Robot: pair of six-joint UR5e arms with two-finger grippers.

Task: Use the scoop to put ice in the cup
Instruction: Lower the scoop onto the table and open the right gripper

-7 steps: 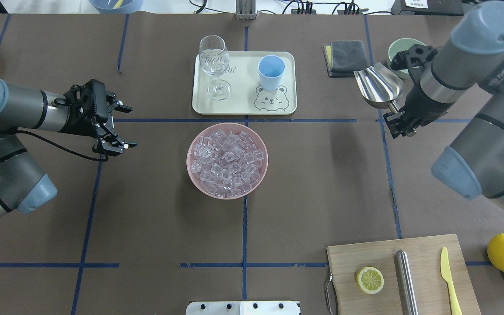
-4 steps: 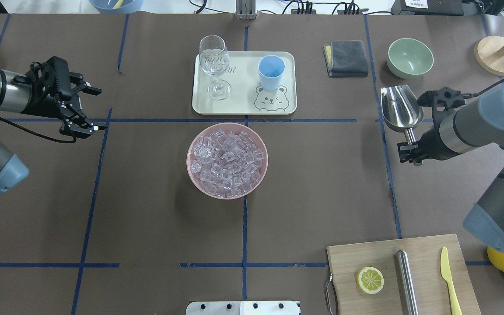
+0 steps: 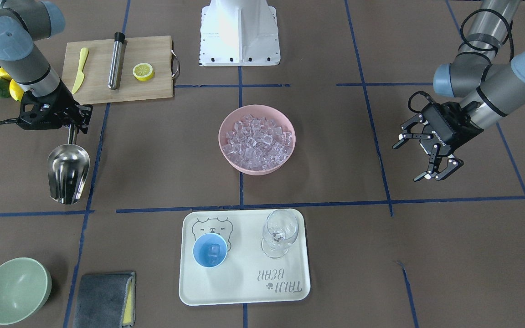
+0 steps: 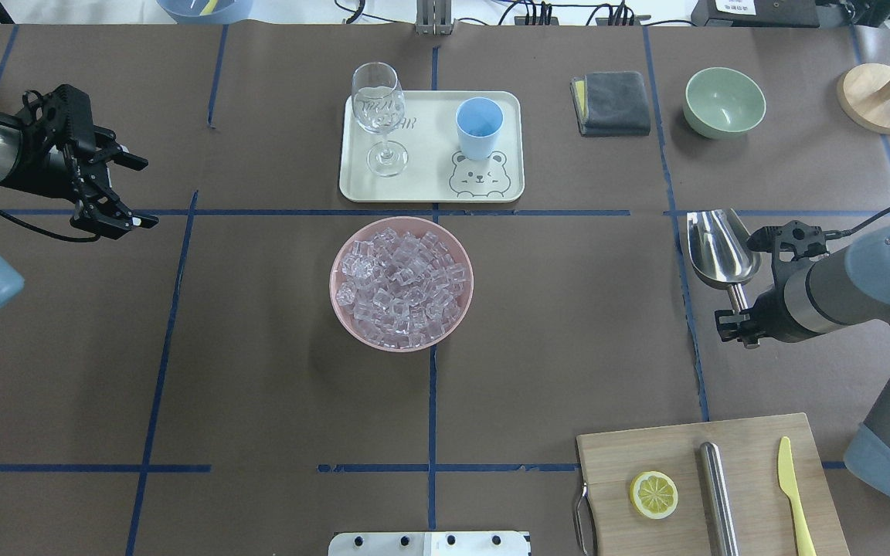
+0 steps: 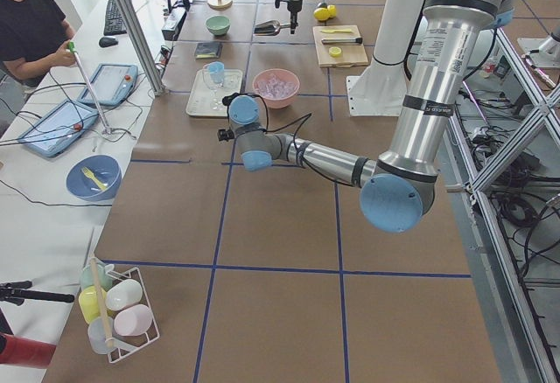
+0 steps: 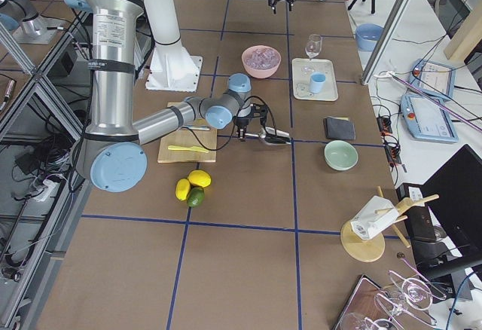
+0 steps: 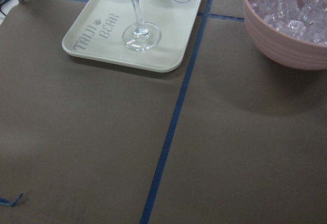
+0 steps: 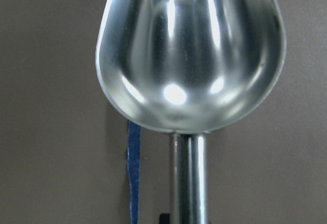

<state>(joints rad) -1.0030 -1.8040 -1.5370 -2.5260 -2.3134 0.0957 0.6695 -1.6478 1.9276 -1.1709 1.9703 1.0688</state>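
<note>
The ice [image 4: 402, 279] fills a pink bowl [image 4: 344, 316] at the table's middle, also in the front view as ice [image 3: 258, 139]. On a tray stands the light-blue cup [image 4: 479, 127]; the front view shows one cube inside the cup [image 3: 209, 250]. My right gripper [image 4: 738, 320] is shut on the handle of the steel scoop [image 4: 719, 251], low over the table at the right, far from the bowl. The right wrist view shows the scoop [image 8: 189, 50] with an empty trough. My left gripper [image 4: 147, 193] hangs open and empty at the far left.
A cream tray [image 4: 429, 185] also carries a stemmed glass [image 4: 378, 116]. A grey cloth [image 4: 611, 102] and green bowl [image 4: 724, 102] sit at the back right. Near the right front lies a cutting board [image 4: 754, 448] with a lemon half [image 4: 653, 494], steel cylinder [image 4: 717, 494] and yellow knife [image 4: 793, 494].
My right arm has carried the scoop from beside the green bowl back toward the robot and lower. My left gripper, still open, has drawn away leftward from the bowl.
</note>
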